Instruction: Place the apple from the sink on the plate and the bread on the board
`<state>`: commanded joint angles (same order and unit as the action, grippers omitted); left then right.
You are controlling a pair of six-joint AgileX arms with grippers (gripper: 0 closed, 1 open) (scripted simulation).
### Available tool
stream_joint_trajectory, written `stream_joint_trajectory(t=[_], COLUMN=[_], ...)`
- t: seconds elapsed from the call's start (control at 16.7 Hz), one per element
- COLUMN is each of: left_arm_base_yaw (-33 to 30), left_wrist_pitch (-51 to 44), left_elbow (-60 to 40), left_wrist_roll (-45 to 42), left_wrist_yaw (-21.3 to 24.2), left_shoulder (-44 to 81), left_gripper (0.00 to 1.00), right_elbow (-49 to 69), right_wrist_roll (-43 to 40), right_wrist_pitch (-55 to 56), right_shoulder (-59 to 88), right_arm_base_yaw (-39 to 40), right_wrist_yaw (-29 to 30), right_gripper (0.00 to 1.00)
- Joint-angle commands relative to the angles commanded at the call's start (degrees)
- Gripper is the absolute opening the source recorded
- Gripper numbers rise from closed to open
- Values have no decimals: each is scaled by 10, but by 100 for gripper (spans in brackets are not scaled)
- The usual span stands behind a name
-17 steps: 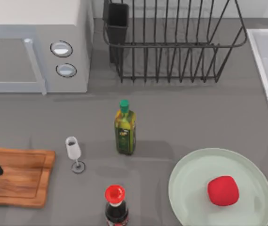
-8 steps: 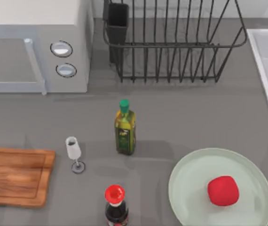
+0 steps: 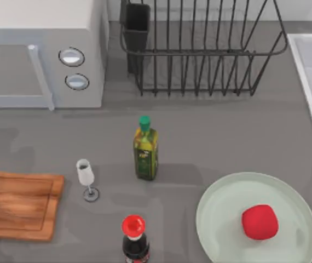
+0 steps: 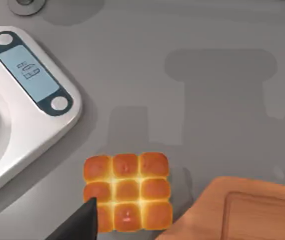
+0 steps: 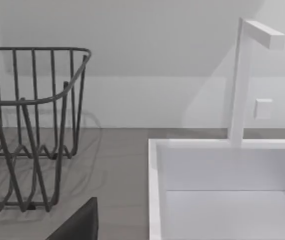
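While the apple (image 3: pixel 260 222) sits on the plate (image 3: pixel 221 208), board (image 3: pixel 19 205) bare, bread (image 4: pixel 127 192) beside it, claw states unclear.

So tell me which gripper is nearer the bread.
Left. The left gripper's finger overlaps the bread in its wrist view, beside the board. The right gripper's finger faces the sink and rack, with no bread nearby.
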<state>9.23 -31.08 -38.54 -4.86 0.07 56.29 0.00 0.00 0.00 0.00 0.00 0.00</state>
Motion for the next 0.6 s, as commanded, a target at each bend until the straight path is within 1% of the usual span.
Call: stream_joint_trajectory(t=[0.3, 0.48, 0.6], left_arm_base_yaw=[41, 60, 70], left_wrist_pitch=[-137, -200, -230], left_elbow=[-170, -249, -286], left_wrist_roll=[-21, -31, -35], left_wrist_yaw=[0, 0, 0], left_shoulder=[268, 383, 435], left_gripper=[100, 100, 100], right_elbow=[0, 0, 0], right_wrist_roll=[0, 0, 0], right_wrist_pitch=[0, 0, 0], right_shoulder=[0, 0, 0], right_arm_base_yaw=[0, 0, 0], right_wrist_yaw=[0, 0, 0], right_gripper=[100, 100, 100])
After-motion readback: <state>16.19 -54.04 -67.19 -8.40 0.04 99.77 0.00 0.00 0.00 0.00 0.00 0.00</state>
